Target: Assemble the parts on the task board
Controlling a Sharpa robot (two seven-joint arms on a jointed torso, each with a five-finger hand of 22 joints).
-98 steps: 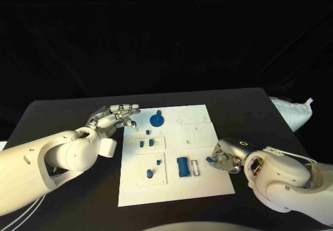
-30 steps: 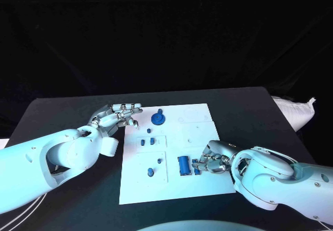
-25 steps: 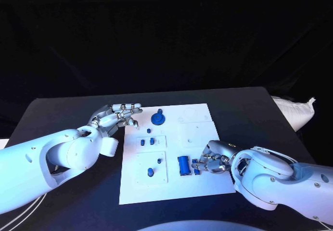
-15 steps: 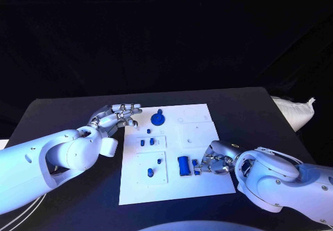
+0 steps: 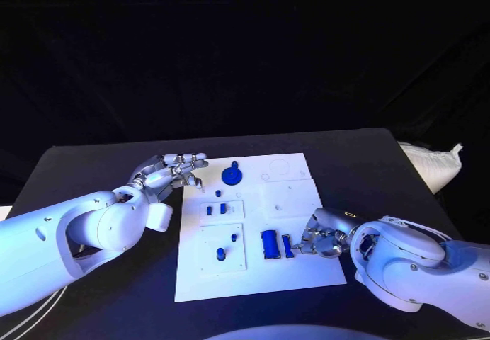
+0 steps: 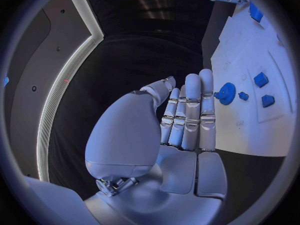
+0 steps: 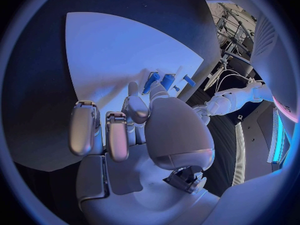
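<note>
The white task board (image 5: 296,273) lies mid-table. A large blue block (image 5: 270,243) stands in it, and a narrow blue part (image 5: 287,246) sits in the slot right beside it. My right hand (image 5: 318,241) is raised over the board's right edge, its fingertips (image 5: 300,247) clear of that narrow part (image 7: 167,80). My left hand (image 5: 171,172) hovers at the board's far left corner, fingers stretched out side by side and holding nothing (image 6: 184,127). A round blue part (image 5: 233,174) stands just past its fingertips.
Two small blue parts (image 5: 215,210) sit in a raised square plate left of centre, two more (image 5: 226,246) in the plate nearer me. A white bag (image 5: 434,166) lies off the table's right edge. Bare black table surrounds the board.
My right hand brought the narrow blue part from the board's right edge to the slot beside the large block, where it now sits. The hand has since shifted slightly right. The left hand stayed put.
</note>
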